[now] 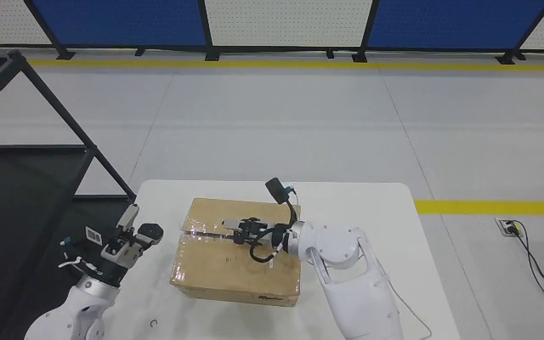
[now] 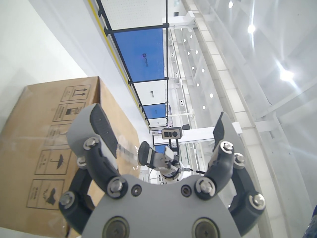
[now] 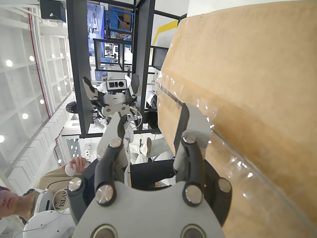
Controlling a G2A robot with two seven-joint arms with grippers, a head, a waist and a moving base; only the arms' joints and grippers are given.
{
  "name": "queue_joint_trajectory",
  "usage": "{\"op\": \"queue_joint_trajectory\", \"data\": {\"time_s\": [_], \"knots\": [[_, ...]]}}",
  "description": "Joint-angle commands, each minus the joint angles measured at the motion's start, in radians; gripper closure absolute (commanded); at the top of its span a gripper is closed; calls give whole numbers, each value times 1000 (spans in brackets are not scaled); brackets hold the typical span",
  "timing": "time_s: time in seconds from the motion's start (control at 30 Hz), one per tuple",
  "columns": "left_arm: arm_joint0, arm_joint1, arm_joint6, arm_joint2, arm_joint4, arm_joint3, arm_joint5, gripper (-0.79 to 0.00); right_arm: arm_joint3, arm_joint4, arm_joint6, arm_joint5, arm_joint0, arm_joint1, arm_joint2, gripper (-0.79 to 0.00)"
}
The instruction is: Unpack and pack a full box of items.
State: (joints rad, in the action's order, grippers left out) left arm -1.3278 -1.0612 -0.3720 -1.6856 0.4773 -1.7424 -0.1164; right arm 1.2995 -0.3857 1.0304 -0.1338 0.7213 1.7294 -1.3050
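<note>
Cardboard, brown and taped shut, makes up the rectangular box (image 1: 212, 259) lying flat on the white counter (image 1: 374, 212), long axis across the robot's front, slightly skewed. A clear tape strip (image 3: 223, 134) follows that axis. The right end effector (image 3: 151, 113) sits released over the lid by the seam. The left end effector (image 2: 158, 111), also released, faces the end panel's black-framed handling symbols (image 2: 53, 137). The counter extends farthest right of the box.
</note>
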Motion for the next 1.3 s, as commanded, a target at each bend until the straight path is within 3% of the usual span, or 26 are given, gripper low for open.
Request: {"op": "queue_joint_trajectory", "data": {"time_s": [0.0,0.47,0.63,0.9,1.27], "knots": [[0,-2,4,3,12,-12,-3,-785,-4,-6,0,-14,1,-4,2,0],[19,-9,-75,26,101,-86,41,-785,-23,-107,-48,-154,-9,-23,67,0],[52,-9,-102,71,41,-86,80,-785,-38,-122,-63,-182,-24,-28,80,0],[121,-15,-89,170,-66,-12,117,-785,-66,-108,-41,-177,-33,-38,86,0],[172,-20,-85,222,-150,67,145,-785,-98,-90,-60,-185,-53,-48,102,0]]}}
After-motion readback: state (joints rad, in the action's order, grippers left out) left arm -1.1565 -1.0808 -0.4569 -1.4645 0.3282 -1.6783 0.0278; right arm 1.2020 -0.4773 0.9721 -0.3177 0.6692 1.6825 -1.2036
